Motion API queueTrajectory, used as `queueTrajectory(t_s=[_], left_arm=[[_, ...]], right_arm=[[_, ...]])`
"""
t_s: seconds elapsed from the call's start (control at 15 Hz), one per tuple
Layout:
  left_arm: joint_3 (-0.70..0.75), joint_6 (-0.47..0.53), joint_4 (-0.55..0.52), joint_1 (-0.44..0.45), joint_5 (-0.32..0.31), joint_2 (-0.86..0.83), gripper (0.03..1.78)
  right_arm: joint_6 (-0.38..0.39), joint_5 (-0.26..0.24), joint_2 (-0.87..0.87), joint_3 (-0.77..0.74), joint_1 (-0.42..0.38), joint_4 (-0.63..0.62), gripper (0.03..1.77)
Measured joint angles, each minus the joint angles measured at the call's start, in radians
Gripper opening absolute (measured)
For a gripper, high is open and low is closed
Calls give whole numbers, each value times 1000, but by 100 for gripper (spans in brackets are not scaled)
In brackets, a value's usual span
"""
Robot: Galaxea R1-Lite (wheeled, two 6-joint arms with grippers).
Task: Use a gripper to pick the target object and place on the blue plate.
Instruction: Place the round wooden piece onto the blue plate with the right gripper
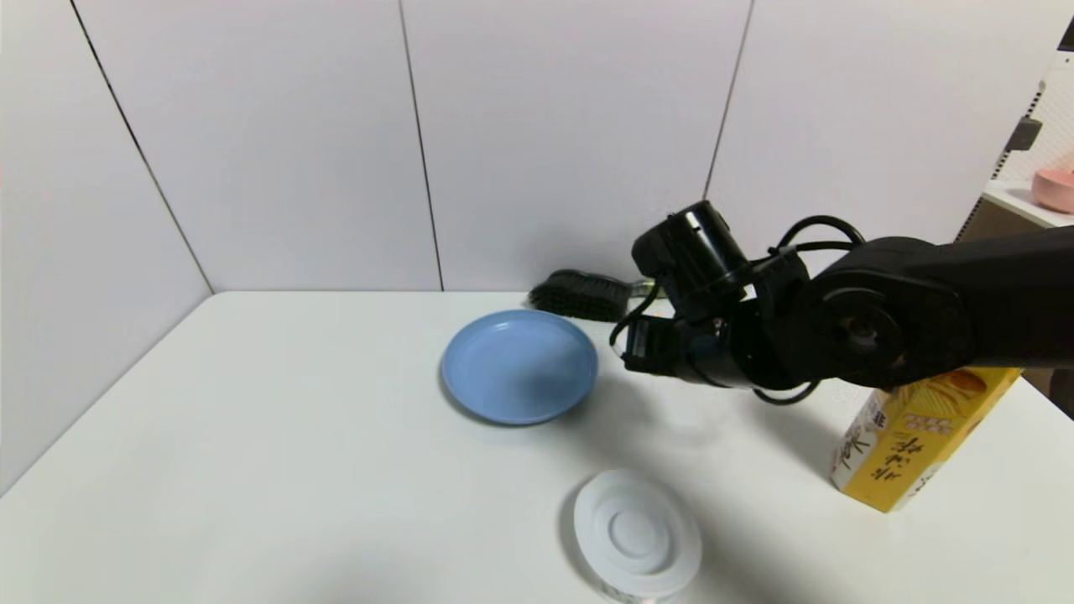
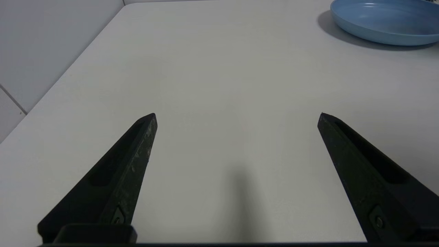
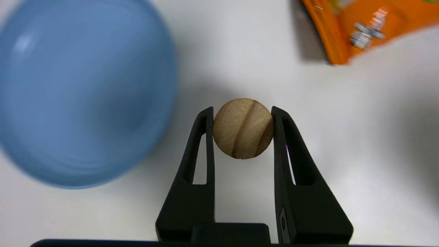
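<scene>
Pick done: right gripper [image 3: 243, 128] has its fingers closed on the round wooden piece [image 3: 242, 129], tan with darker bands, pinched between the two tips and clear of the counter [image 1: 294, 436]. Gap between tips is only as wide as the piece. Place not done: in the right wrist view the piece lies beside the blue plate [image 1: 518, 367], outside its rim, not over it; the plate has nothing on it. Head view: right arm reaches in to just beside the plate on the robot's right, near the black brush [image 1: 581, 294]. Estimate: past the halfway mark; remaining: a short carry leftward, lowering inside the rim, release, retreat. Risk: a round piece may roll once let go, so a low release near the plate's middle looks best. Left gripper [image 2: 237, 118] idle over the counter, fingers wide apart, nothing held. Also present: white lidded container [image 1: 638, 533], yellow carton [image 1: 923, 436], orange packet [image 3: 374, 27]; none needed for this step.
</scene>
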Motion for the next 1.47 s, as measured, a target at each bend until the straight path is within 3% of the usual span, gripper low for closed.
queueTrajectory(t_s=[0.33,0.67,1.07,1.47], left_arm=[[0,0,0,0,0,0,169],[0,0,0,0,0,0,169],[0,0,0,0,0,0,169],[0,0,0,0,0,0,169]], right_arm=[[-24,-1,126,-202,112,-10,46],[-25,-4,206,-262,133,-17,46],[-26,-6,237,-266,122,-13,111],[-36,-3,103,-217,94,76,143]])
